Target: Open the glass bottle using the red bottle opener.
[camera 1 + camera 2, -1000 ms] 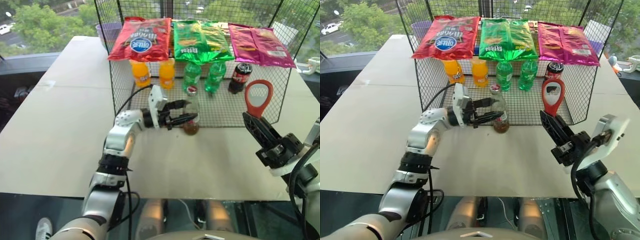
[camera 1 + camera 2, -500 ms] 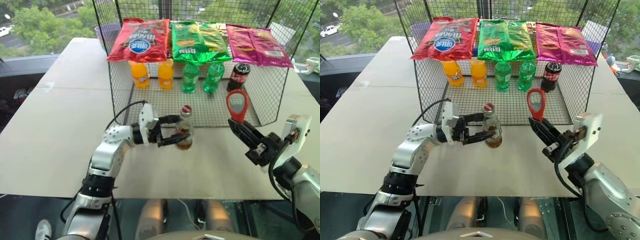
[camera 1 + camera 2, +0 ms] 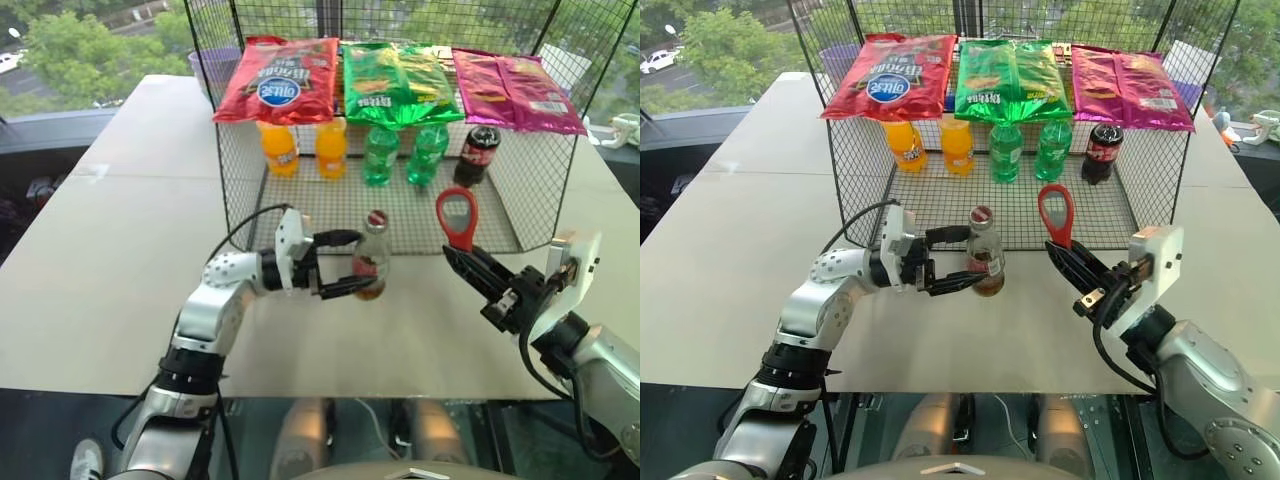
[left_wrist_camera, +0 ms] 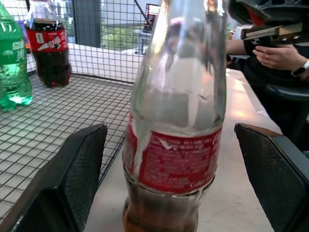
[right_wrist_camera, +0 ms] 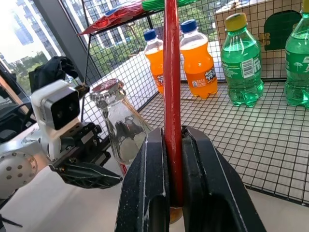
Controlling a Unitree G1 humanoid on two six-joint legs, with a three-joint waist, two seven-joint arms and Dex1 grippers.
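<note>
- Two task items are seen in the left eye view: the small clear glass bottle [image 3: 371, 262] with a red label band and brownish liquid is stood upright on the white table [image 3: 120, 250], just in front of the black wire rack [image 3: 400, 200]. The left gripper [image 3: 352, 264] is placed around it with fingers spread apart, flanking the glass; no grip is made. The metal cap [image 3: 376, 217] is seen on the neck, so the opening is judged not yet done.
- In the right eye view, the flat red bottle opener [image 3: 1056, 213] with its oval ring head is held upright, clamped in the right gripper [image 3: 1068, 259], near the bottle's right side but apart from it. The ring is yet to be brought onto the cap.
- In the left wrist view, both black fingers [image 4: 72, 174] are shown standing clear of the bottle's label. A dark cola bottle [image 4: 48, 48] and a green plastic bottle [image 4: 12, 72] are stood on the rack floor behind; a person's hand [image 4: 285, 55] is seen beyond the table.
- In the right wrist view, the opener's handle is pinched between shut fingers. Orange soda bottles [image 5: 198, 60] are lined up in the rack, well clear of the path. The bottle is judged likely to tip if levered while unheld.
</note>
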